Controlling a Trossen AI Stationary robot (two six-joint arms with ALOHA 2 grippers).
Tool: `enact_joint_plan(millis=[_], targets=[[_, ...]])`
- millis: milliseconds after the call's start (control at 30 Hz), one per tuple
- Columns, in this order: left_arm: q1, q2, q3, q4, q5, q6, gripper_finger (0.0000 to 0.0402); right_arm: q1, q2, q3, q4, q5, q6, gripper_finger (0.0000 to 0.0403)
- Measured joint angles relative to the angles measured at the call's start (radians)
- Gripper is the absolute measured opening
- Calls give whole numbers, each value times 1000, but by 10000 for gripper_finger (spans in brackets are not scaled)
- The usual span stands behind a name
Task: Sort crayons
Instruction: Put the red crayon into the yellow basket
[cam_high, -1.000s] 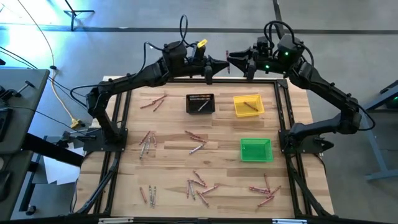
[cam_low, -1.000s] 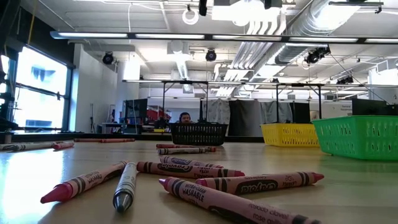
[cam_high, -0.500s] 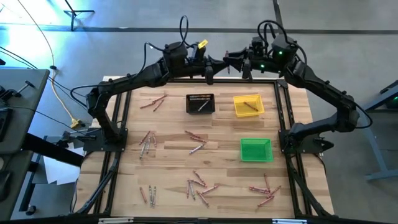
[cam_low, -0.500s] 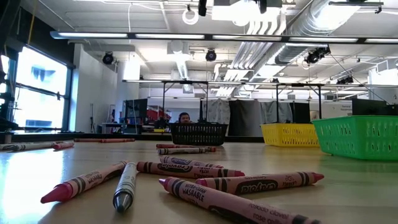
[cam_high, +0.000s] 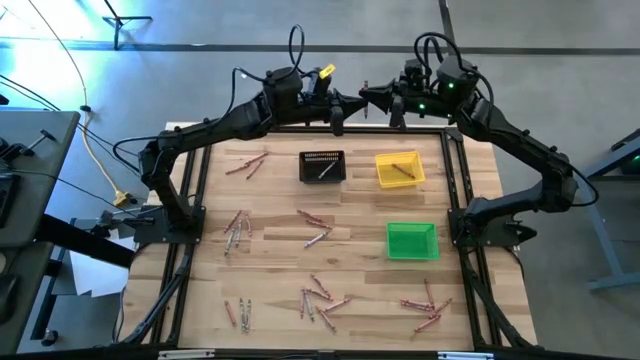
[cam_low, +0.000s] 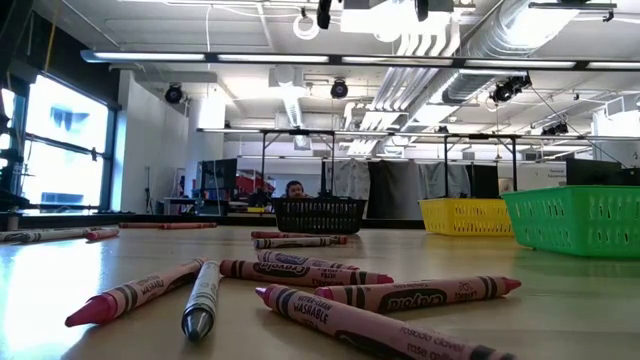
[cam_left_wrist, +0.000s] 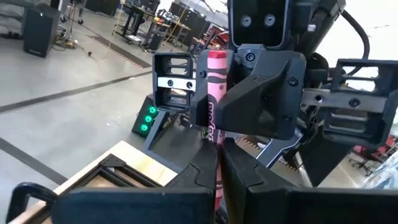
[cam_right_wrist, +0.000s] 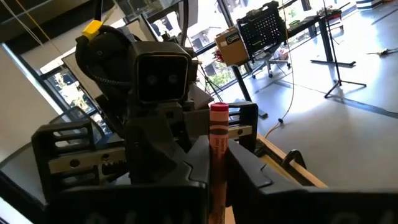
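Note:
A pink crayon (cam_high: 365, 102) stands upright in the air above the table's far edge, with both grippers shut on it. My left gripper (cam_high: 357, 105) reaches it from the table's left and my right gripper (cam_high: 373, 99) from the right. The left wrist view shows the crayon (cam_left_wrist: 216, 87) with the right gripper's fingers around it. Many more crayons (cam_high: 320, 298) lie flat in loose groups on the wooden table (cam_high: 270, 200). One grey crayon lies in the black bin (cam_high: 322, 166), and one is in the yellow bin (cam_high: 399, 169). My left gripper pinches the crayon's lower part (cam_left_wrist: 217, 169) between its two fingers. The fingers point level from the table's left and lie across the crayon. The crayon stands upright, clear of the table. My right gripper pinches the same crayon around its middle (cam_right_wrist: 217, 163), above the left fingers. One finger (cam_left_wrist: 202, 102) sits on either side. The fingers point level from the table's right, across the crayon, whose flat end (cam_right_wrist: 218, 109) sticks up above them.
The green bin (cam_high: 412, 241) stands at the table's right, nearer than the yellow one. Crayon groups lie at the far left (cam_high: 245, 163), left (cam_high: 236, 230), middle (cam_high: 315, 230) and near edge (cam_high: 425, 310). A black frame rail (cam_high: 190, 200) edges the table.
My right gripper has shut on the upright crayon that my left gripper holds; a second ago its fingers stood wide apart beside it. The crayon and the left gripper have kept still.

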Motion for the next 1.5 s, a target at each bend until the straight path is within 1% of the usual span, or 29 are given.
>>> enact_joint_plan(millis=[67,167,333,433,533,633,700,833,900,1000,1167,1333,1500], targets=[[0,0,0,-1,-21,26,0,0,0,0,0,1,3,21],[-2,0,0,-2,-61,53,8,-1,0,0,1,5,1,13],[-1,5,1,-43,-70,93,42,-27,0,21,-23,5,-11,13],[0,9,-2,-87,-77,119,68,-63,-4,68,-99,4,-53,13],[0,7,-1,-126,-103,152,92,-105,-3,128,-263,26,-120,13],[4,6,-1,-176,-105,142,107,-138,-4,187,-527,122,-207,13],[8,4,-1,-199,-88,135,111,-152,-4,198,-712,196,-252,13],[15,3,-1,-268,-42,107,111,-154,-4,149,-1006,288,-289,13],[18,2,-1,-311,-38,94,107,-151,-8,84,-1073,303,-288,13],[20,-5,-1,-392,-37,94,99,-143,-35,-50,-1040,307,-279,13],[20,-35,-1,-483,-47,109,90,-145,-50,-263,-880,265,-227,13],[21,-76,-1,-534,-63,124,86,-133,-53,-392,-732,262,-181,13],[21,-119,-1,-586,-128,136,85,-132,-53,-505,-629,276,-169,13]])
